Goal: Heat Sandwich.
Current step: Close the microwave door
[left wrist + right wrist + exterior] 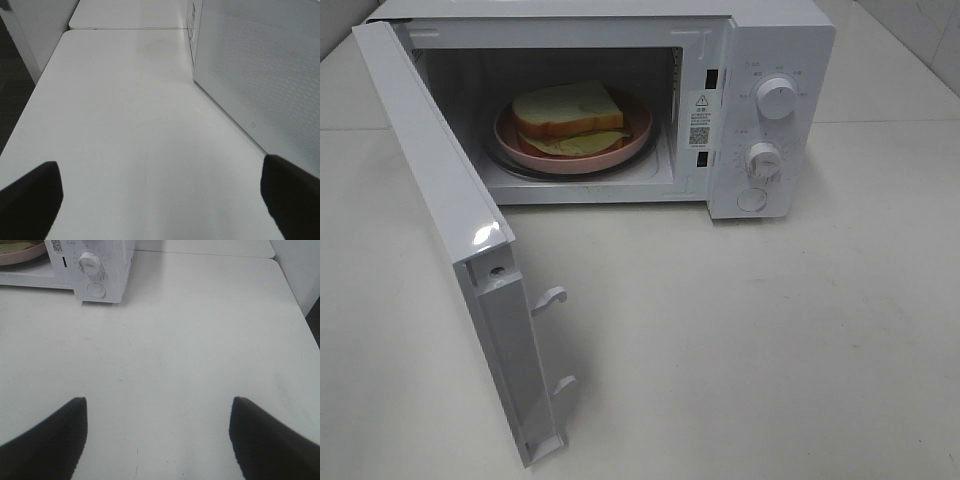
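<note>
On your left, the left gripper (160,197) hangs over the white table (125,125). Its dark fingers (30,200) are spread wide and nothing is between them. The perforated door (260,75) of the microwave (770,40) stands open just beside it. In the high view, that door is swung out toward the front left, and its two latch hooks (550,297) point right.

Past the door, the cavity is open to you. The sandwich (570,115) lies inside on the pink plate (520,150), with a pale slice on top and a greenish layer showing beneath it.

Right of the cavity is the control panel (802,150), with an upper knob (777,98), a lower knob (763,158) and a round button (752,199).

The right gripper (160,437) hovers over the table out in front of the microwave. Its jaws are well apart and it holds nothing.
</note>
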Controlling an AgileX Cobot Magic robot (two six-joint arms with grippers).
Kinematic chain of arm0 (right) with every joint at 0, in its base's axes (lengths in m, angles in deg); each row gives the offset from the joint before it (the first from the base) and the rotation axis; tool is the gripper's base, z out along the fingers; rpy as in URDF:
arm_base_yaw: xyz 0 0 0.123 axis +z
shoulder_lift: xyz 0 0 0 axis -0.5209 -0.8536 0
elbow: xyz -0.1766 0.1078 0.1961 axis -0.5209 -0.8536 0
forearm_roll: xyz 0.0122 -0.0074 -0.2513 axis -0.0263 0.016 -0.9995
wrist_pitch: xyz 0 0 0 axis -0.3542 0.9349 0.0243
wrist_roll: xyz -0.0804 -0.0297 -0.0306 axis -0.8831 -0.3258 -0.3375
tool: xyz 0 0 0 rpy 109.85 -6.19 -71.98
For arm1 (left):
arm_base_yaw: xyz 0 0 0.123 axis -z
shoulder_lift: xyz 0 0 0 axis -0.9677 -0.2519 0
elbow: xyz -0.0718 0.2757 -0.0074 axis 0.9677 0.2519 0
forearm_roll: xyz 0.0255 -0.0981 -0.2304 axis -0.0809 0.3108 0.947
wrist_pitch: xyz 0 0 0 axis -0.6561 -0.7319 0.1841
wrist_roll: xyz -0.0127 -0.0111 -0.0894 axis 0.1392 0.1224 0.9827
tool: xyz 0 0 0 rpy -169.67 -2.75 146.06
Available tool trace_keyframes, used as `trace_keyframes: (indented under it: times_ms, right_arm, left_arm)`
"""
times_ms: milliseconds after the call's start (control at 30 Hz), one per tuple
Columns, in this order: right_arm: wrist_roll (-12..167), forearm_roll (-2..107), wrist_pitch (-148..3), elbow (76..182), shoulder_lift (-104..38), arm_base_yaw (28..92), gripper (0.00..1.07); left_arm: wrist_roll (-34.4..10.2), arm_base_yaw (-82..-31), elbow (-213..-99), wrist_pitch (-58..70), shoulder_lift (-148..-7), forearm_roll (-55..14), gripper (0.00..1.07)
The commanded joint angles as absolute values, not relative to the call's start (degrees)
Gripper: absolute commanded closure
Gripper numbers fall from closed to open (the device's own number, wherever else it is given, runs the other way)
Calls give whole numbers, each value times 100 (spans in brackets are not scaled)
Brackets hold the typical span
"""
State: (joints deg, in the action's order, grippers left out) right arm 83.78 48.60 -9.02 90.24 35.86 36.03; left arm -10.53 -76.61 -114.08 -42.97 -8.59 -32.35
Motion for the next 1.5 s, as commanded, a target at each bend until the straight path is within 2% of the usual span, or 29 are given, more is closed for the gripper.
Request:
trace_keyframes:
  times_ms: [33,1500]
  right_arm:
    - [8435,4855,-960,9001,3735,3586,31]
    - [8435,4837,-960,9001,3735,3586,31]
  left_arm:
    - [-1030,-7627,-11391,-4257,-762,-3235,3]
    - [-1030,-7627,-11391,-4257,-774,-3235,3]
